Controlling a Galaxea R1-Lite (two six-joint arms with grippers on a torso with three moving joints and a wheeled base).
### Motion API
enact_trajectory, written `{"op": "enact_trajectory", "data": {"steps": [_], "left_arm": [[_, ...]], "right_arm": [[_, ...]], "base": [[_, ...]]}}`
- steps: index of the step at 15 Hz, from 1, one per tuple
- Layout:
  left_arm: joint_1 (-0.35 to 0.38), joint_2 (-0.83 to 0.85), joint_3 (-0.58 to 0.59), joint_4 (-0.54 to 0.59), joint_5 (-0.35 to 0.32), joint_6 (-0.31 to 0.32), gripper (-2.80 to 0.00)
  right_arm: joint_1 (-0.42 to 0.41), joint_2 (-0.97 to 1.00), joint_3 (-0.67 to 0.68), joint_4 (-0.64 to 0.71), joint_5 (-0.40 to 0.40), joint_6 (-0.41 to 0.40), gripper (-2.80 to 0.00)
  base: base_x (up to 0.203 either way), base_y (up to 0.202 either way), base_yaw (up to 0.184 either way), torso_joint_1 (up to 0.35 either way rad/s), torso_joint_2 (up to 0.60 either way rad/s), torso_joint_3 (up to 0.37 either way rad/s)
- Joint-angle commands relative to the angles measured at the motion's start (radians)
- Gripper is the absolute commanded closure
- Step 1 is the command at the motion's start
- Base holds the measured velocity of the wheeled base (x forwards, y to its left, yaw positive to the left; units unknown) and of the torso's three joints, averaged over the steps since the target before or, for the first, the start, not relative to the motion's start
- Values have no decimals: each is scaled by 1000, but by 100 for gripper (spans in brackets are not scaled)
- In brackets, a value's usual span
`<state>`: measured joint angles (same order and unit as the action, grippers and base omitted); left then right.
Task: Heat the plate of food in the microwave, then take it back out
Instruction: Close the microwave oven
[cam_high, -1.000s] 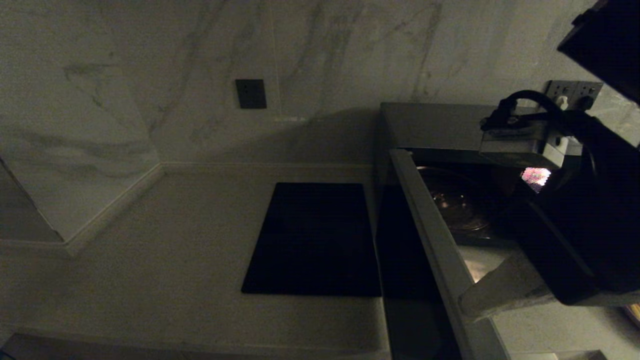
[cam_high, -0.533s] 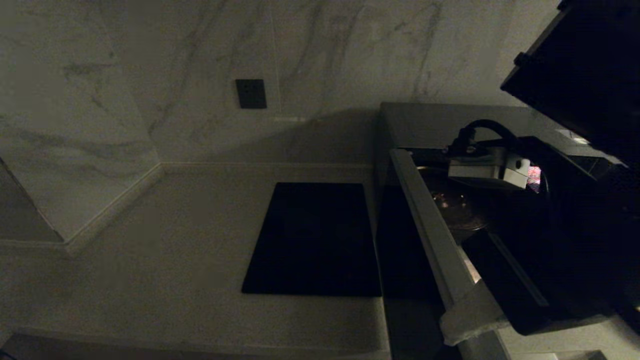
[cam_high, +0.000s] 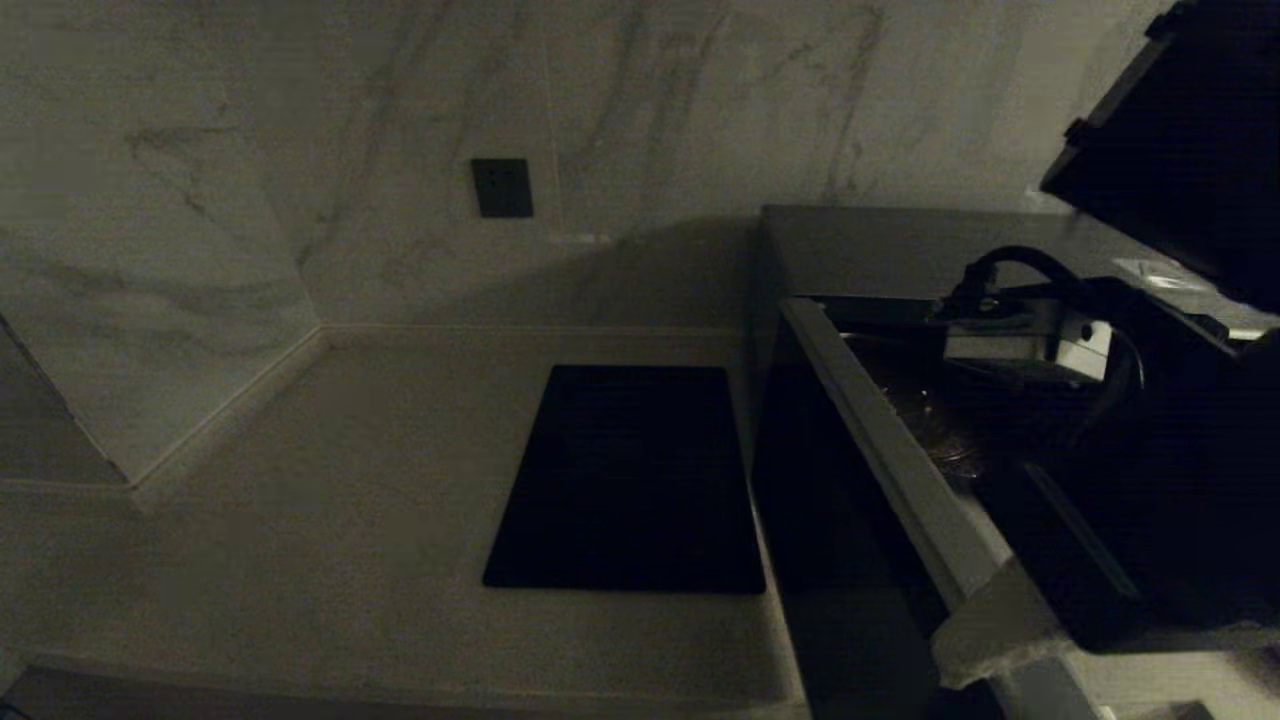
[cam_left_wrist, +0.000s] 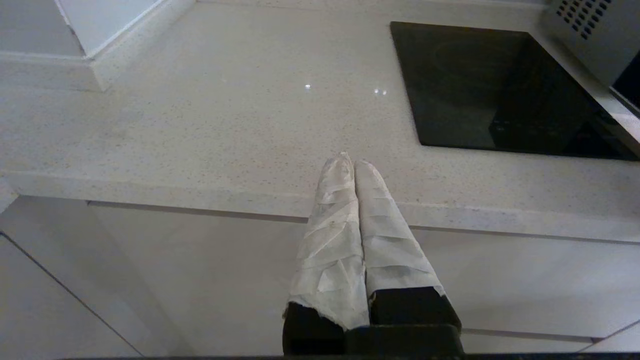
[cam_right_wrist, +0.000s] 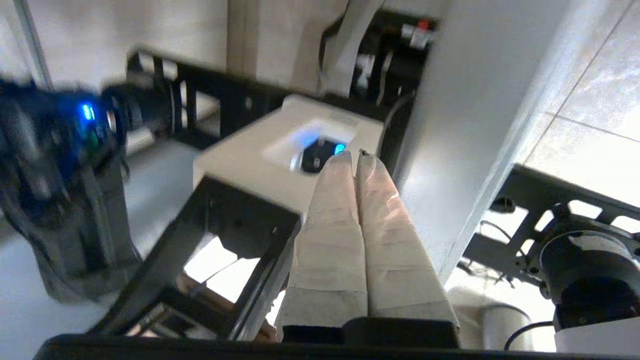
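The dark grey microwave (cam_high: 880, 250) stands at the right of the counter with its door (cam_high: 880, 440) open, seen edge-on as a pale strip. Inside, only the glass turntable (cam_high: 925, 420) shows dimly. The plate of food is hidden or out of view. My right gripper (cam_high: 990, 640) is shut and empty, its taped fingers against the door's near end, with the arm in front of the oven's opening. In the right wrist view the right gripper (cam_right_wrist: 354, 155) points back at the robot's frame, beside a pale grey panel (cam_right_wrist: 475, 100). My left gripper (cam_left_wrist: 353, 162) hangs shut before the counter's front edge.
A flat black slab (cam_high: 630, 480) is set in the speckled counter (cam_high: 350, 500) left of the microwave. Marble walls close the back and left, with a dark switch plate (cam_high: 502, 187). A black part of my right arm overhangs the upper right.
The door's near end has swung to the right. My right gripper went left and down first, then right together with the door's end. The left arm has not moved.
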<state>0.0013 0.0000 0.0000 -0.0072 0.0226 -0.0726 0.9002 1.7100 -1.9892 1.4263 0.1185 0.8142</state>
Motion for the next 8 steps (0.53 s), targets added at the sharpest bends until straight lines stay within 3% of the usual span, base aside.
{"op": "enact_trajectory", "data": {"steps": [1, 8], "left_arm": [[0, 1, 0, 0, 0, -1, 0], [0, 0, 0, 0, 0, -1, 0]], "right_arm": [[-46, -34, 6, 10, -32, 7, 0], [-177, -72, 54, 10, -230, 96, 0]], "base": [[0, 0, 0, 0, 0, 0], [0, 0, 0, 0, 0, 0]]}}
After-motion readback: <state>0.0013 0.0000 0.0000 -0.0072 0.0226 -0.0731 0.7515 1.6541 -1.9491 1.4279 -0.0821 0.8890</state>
